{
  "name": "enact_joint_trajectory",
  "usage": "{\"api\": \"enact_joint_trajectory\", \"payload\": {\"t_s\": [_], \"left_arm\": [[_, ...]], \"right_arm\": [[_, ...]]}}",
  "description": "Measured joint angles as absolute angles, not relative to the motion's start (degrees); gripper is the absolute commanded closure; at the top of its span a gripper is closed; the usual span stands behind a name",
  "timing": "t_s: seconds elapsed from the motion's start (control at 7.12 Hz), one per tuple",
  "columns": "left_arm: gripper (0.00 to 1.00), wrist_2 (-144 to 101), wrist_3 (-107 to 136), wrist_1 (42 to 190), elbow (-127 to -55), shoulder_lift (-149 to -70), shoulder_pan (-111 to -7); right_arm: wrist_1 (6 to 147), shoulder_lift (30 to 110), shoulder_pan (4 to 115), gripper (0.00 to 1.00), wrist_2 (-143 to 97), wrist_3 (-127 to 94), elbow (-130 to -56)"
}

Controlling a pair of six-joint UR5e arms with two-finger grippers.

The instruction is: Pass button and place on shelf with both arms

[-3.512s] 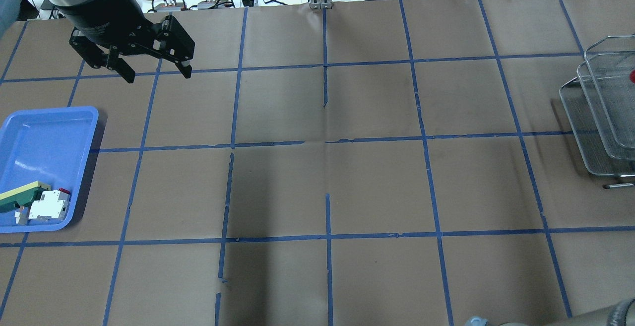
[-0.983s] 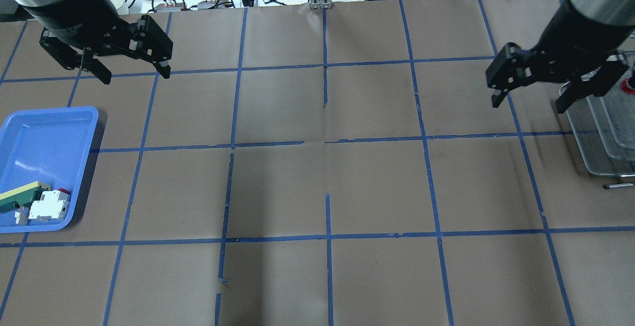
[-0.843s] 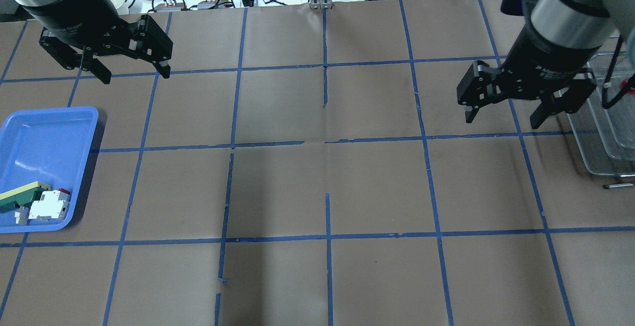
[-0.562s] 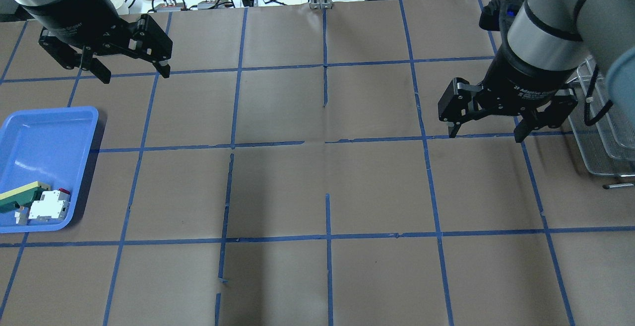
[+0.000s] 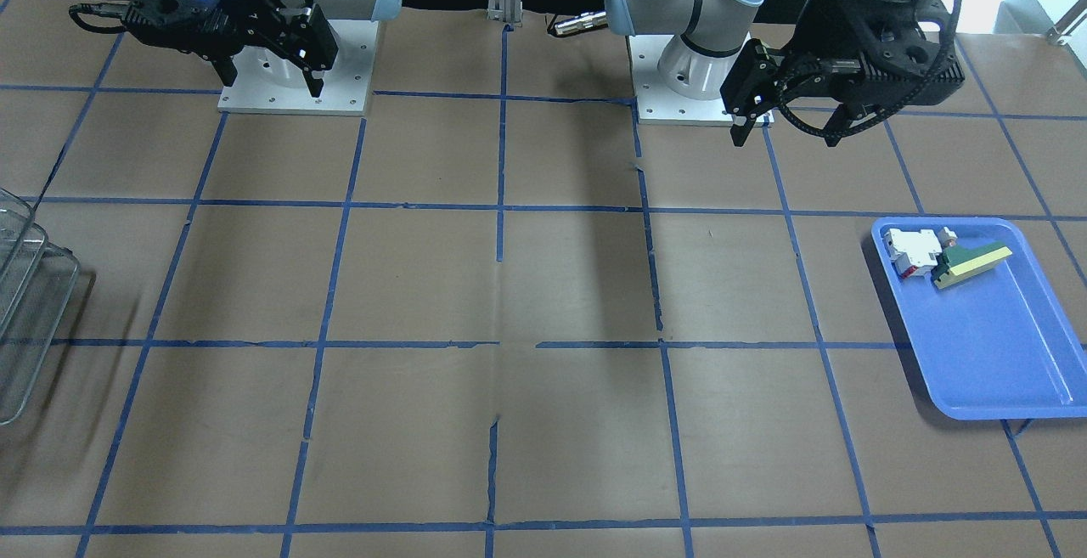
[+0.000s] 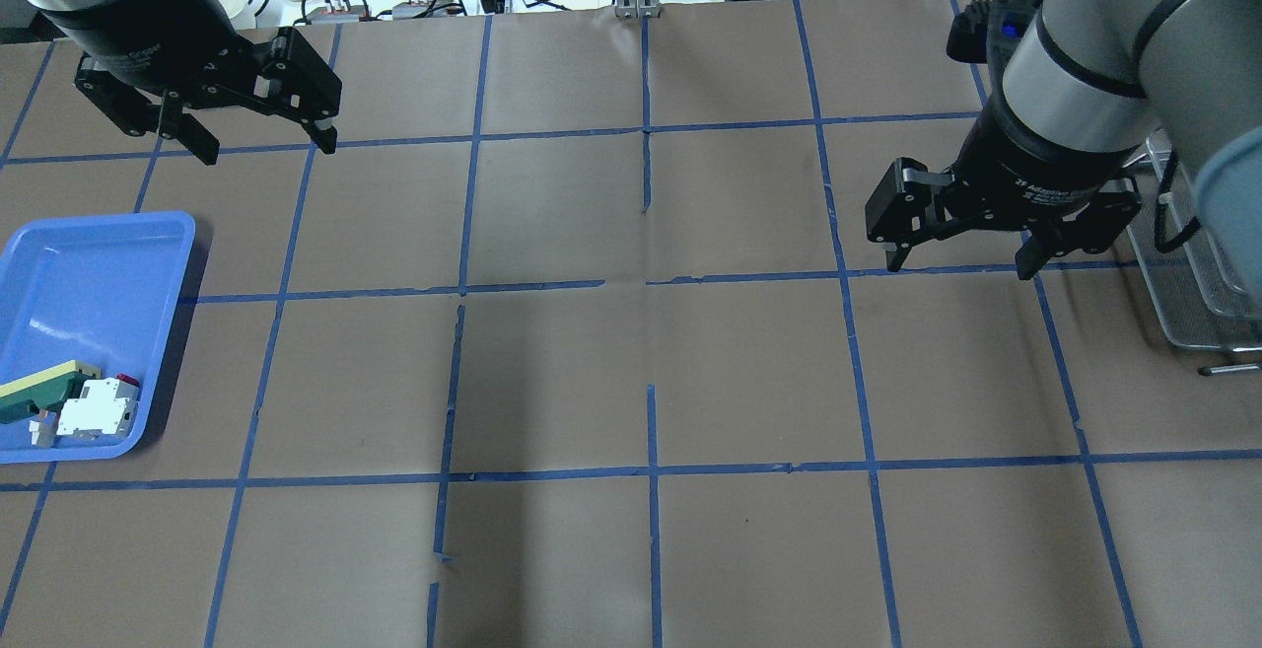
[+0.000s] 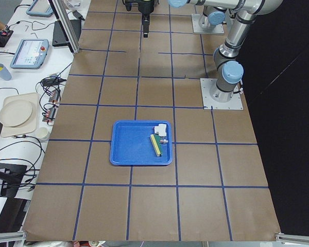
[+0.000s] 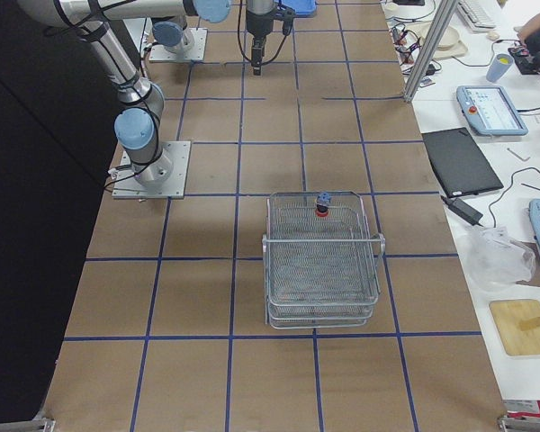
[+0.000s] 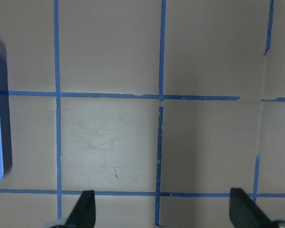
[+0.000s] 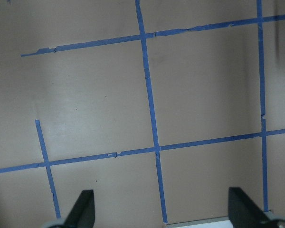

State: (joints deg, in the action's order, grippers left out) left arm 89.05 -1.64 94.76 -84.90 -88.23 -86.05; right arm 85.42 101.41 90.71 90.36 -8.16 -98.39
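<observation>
The button, with its red cap, sits on the top tier of the wire-mesh shelf near its far edge. In the overhead view the shelf is at the right edge and my right arm hides the button. My right gripper is open and empty, held above the table just left of the shelf; its wrist view shows only bare table between the fingertips. My left gripper is open and empty at the far left, beyond the blue tray.
The blue tray holds a white-and-red switch block and a green-and-yellow wedge block in its near corner. Cables and plates lie beyond the table's far edge. Brown paper with blue tape lines covers the table.
My right arm came in from the right by the shelf and swung left and nearer over the table, gripper open. My left gripper shifted a little to the left, then stayed still.
</observation>
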Motion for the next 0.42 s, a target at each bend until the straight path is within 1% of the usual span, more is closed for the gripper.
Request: {"api": "enact_joint_trajectory", "payload": {"t_s": [0.42], "left_arm": [[0.0, 89.0, -1.6, 94.7, -84.9, -88.2, -86.0]], "right_arm": [[84.0, 101.5, 88.7, 0.0, 89.9, -8.0, -98.2]]}}
